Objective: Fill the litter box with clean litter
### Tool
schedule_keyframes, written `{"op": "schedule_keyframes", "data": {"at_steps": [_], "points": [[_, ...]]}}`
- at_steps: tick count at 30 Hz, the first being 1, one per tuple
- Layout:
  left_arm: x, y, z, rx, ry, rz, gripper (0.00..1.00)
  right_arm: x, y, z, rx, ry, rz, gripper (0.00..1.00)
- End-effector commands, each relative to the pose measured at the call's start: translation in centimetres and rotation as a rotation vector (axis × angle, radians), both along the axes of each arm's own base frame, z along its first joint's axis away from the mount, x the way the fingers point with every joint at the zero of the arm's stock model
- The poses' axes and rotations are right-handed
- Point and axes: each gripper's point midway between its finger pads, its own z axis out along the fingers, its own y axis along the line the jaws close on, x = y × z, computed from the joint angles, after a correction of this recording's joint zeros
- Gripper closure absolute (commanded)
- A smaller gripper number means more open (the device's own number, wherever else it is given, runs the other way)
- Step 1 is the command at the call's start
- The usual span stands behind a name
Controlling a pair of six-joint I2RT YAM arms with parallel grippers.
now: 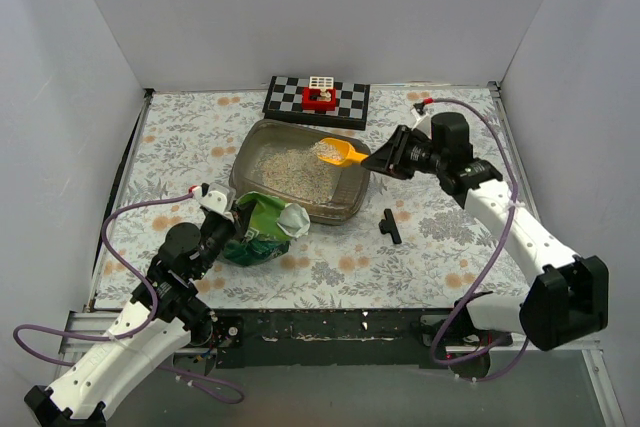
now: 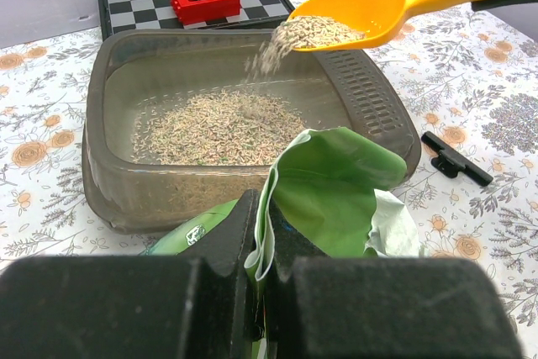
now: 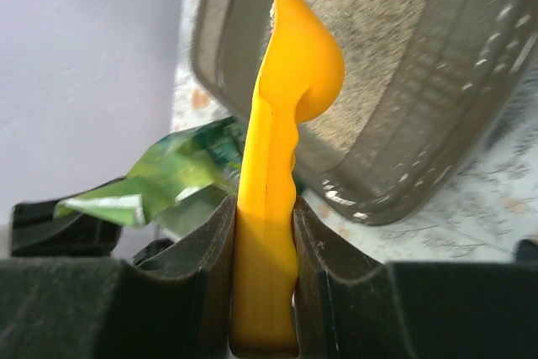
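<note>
Yellow scoop (image 1: 340, 153), clamped by its handle between the fingers of the right gripper (image 3: 263, 241), tilts over the litter box (image 2: 101, 166) and spills litter (image 2: 218, 128) onto the pale layer covering the tray floor. The left gripper (image 2: 261, 266) is pinched on the edge of the green bag (image 2: 328, 191), which lies just in front of the box on the flowered table (image 1: 430, 227).

The right gripper (image 1: 385, 159) holds a yellow scoop (image 1: 340, 153) of clean litter (image 1: 290, 173) over the far right corner of the litter box (image 1: 338, 213). The left gripper (image 1: 226, 219) grips a green bag (image 1: 262, 233) touching the box's near wall. A checkered board (image 1: 350, 102) lies behind the box.
</note>
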Motion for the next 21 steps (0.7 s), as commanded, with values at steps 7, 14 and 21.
{"op": "schedule_keyframes", "data": {"at_steps": [7,14,21], "points": [[-0.1,-0.2,0.5,-0.011,-0.008,-0.009,1.0,2.5,-2.3,-1.4,-0.501,-0.074,0.019,0.99],[-0.1,-0.3,0.2,-0.006,0.001,-0.014,1.0,1.1,0.3,1.1,-0.747,-0.179,0.136,0.99],[-0.1,-0.5,0.0,-0.001,0.011,-0.021,1.0,-1.5,1.0,3.6,-0.847,-0.208,0.182,0.99]]}}
